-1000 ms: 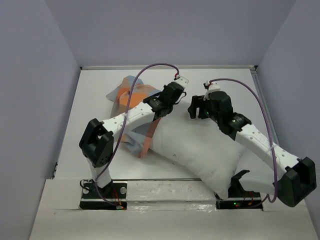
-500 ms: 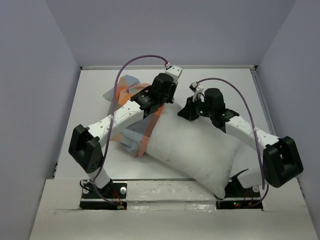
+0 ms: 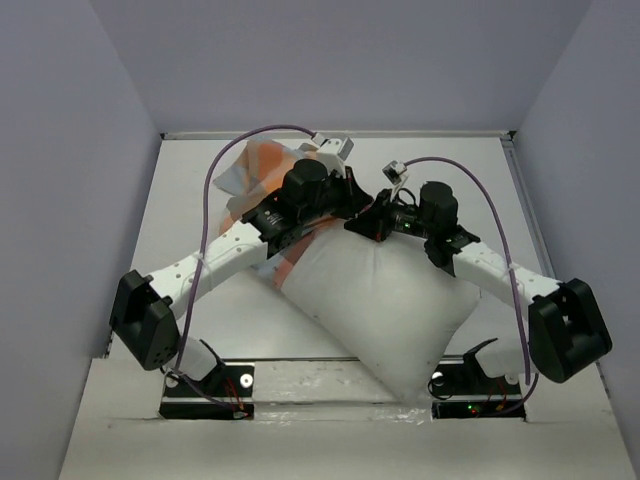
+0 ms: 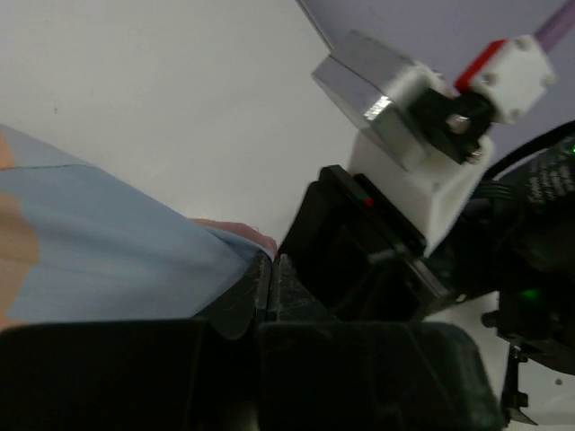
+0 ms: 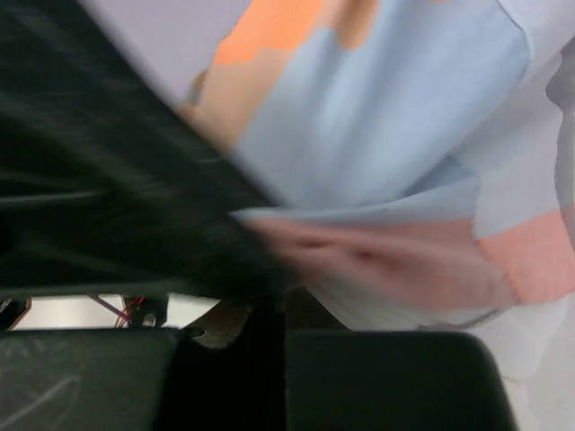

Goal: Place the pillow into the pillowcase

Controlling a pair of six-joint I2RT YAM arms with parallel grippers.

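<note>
The plump white pillow [image 3: 390, 300] lies slantwise across the table's middle, its near corner over the front edge. The orange, peach and light blue checked pillowcase [image 3: 255, 165] is bunched at the pillow's far left end, partly under my left arm. My left gripper [image 3: 345, 200] is shut, and a light blue edge of the pillowcase [image 4: 108, 260] runs into its tips [image 4: 272, 269]. Right beside it, my right gripper [image 3: 366, 222] is shut at the same far end. In the blurred right wrist view, the checked pillowcase [image 5: 386, 135] hangs down to the closed jaws [image 5: 269, 301].
The white table [image 3: 190, 220] is boxed in by grey walls on the left, back and right. Purple cables [image 3: 250, 132] loop above both wrists. The right arm's wrist camera block [image 4: 404, 135] sits very close to my left gripper.
Both grippers have shut. The grippers moved toward each other and came together at the pillow's far end. The pillowcase bunched up toward the back, and the pillow turned steeper.
</note>
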